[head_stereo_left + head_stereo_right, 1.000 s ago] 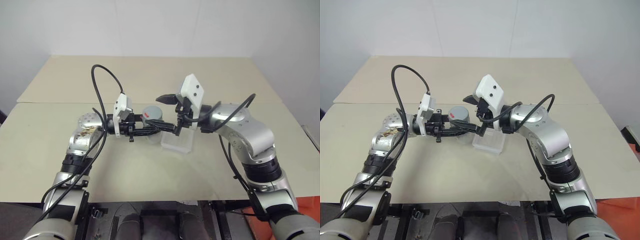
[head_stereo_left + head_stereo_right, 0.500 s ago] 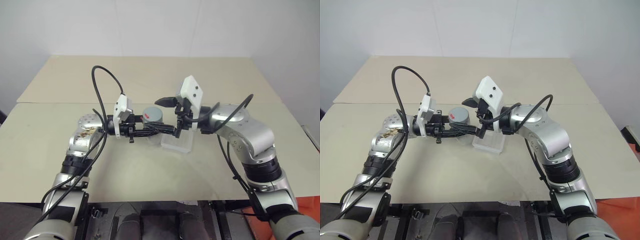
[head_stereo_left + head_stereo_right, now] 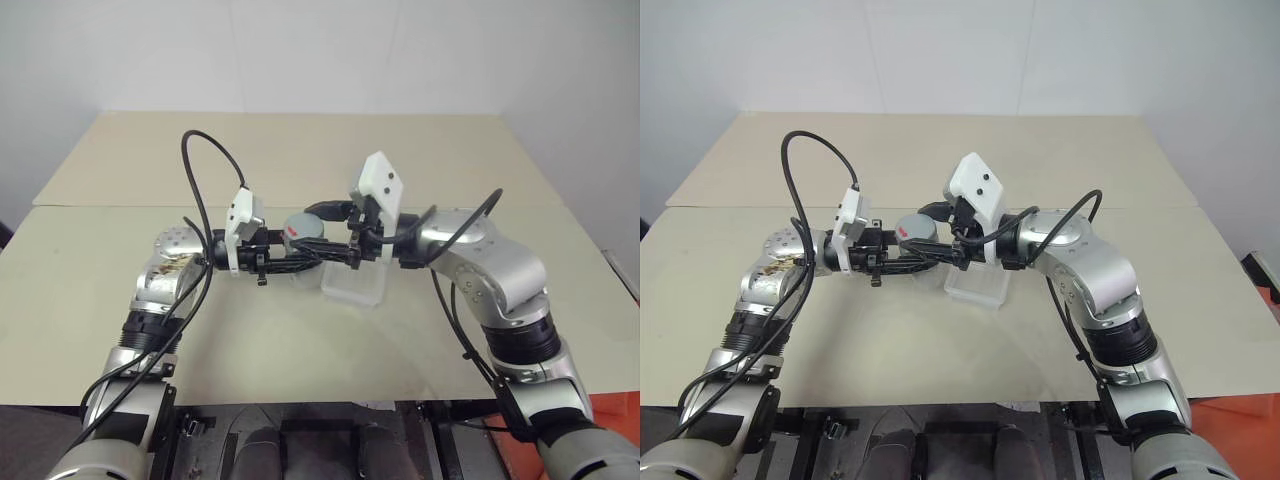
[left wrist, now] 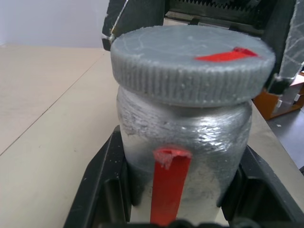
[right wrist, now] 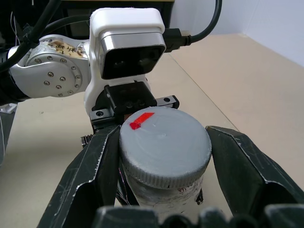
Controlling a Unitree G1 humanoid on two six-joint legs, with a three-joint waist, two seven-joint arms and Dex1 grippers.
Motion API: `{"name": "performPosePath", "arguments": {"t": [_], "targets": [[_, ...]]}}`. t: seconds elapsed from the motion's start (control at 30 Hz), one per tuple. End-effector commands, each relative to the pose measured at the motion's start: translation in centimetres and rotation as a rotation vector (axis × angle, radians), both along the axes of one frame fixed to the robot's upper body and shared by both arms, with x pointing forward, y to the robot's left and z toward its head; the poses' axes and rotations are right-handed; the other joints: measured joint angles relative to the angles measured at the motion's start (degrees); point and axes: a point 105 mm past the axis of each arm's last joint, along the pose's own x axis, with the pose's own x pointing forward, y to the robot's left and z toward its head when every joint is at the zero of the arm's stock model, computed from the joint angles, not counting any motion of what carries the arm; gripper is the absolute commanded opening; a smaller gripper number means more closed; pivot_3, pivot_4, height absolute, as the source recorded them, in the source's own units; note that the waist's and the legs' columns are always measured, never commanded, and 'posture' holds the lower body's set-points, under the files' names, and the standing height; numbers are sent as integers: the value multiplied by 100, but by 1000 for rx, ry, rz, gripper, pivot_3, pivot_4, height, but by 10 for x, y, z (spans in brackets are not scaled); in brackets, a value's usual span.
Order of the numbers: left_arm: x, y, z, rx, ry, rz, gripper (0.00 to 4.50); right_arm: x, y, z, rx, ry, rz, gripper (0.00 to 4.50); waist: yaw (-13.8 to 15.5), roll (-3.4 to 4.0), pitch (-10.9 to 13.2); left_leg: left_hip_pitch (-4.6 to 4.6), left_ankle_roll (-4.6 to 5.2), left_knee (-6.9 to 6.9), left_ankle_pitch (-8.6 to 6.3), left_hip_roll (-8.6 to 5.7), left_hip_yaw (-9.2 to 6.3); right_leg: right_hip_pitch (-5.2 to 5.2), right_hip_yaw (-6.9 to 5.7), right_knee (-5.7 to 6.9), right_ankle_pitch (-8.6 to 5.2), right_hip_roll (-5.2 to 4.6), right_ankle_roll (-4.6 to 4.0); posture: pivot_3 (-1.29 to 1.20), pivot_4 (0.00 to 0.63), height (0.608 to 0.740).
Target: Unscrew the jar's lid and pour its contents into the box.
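Both grippers' fingers meet at the jar (image 3: 303,238), held above the table (image 3: 300,340) beside the box (image 3: 355,287).

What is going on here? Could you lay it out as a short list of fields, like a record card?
Setting: beige table
Jar: silver-grey with a red stripe, upright, lifted above the table
Lid: on the jar, red mark on top
Left gripper: shut on the jar's body
Right gripper: shut on the lid's rim
Box: clear tray on the table, beside the jar and under the right gripper
Stage: lid gripped, not yet off
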Motion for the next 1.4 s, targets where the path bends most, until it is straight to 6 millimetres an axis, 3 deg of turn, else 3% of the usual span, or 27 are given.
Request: {"name": "performPosePath", "arguments": {"t": [0.03, 0.37, 0.5, 0.7, 0.83, 1.0, 1.07, 1.2, 1.4], "targets": [[-8, 1, -12, 40, 15, -29, 1913, 0, -10, 34, 71, -85, -18, 2779, -1, 0, 0, 0, 0, 0, 0, 0, 0, 0, 0, 1, 0, 0, 0, 0, 150, 740], [-9, 2, -14, 32, 18, -22, 1913, 6, -26, 43, 65, -108, -78, 2779, 5, 1, 1, -1, 0, 0, 0, 0, 0, 0, -1, -5, 0, -1, 0, 0, 150, 740], [-4, 6, -2, 6, -19, 11, 1913, 17, -56, 25, 46, -72, -219, 2779, 42, 1, 1, -5, 0, 0, 0, -1, -2, 2, -4, -4, 0, -2, 0, 0, 150, 740], [3, 12, 12, -36, -60, 69, 1913, 20, -128, -14, -2, 13, -521, 2779, 68, 0, 1, -8, 0, 0, 0, -3, -2, 0, -4, -11, 0, -3, 0, 0, 150, 740], [4, 12, 15, -46, -71, 75, 1913, 23, -149, -41, -46, 69, -631, 2779, 2, 1, 1, 1, 0, 0, 0, -2, 1, 2, 2, -13, 0, -1, 0, 0, 150, 740], [6, 8, 19, -60, -83, 75, 1913, 38, -152, -70, -108, 98, -725, 2779, -26, 1, 1, 9, 0, 0, 0, -1, 1, 5, 7, -11, 0, 2, 0, 0, 150, 740], [6, 7, 21, -65, -89, 75, 1913, 39, -152, -76, -110, 101, -740, 3490, -17, 1, 1, 5, 0, 0, 0, -2, 2, 4, 6, -15, -1, 1, 1, 0, 150, 740], [5, 5, 21, -71, -94, 74, 1913, 37, -155, -87, -138, 116, -741, 4460, 11, 1, 1, -4, 0, 0, 0, -3, 1, 0, 5, -17, 0, -2, 1, 0, 150, 740], [9, 2, 25, -82, -144, 107, 1913, 24, -165, -81, -189, 114, -673, 4460, 25, 0, 1, 0, 0, 0, 0, -4, 1, 5, 3, -18, 0, -2, 1, 0, 150, 740]]}}
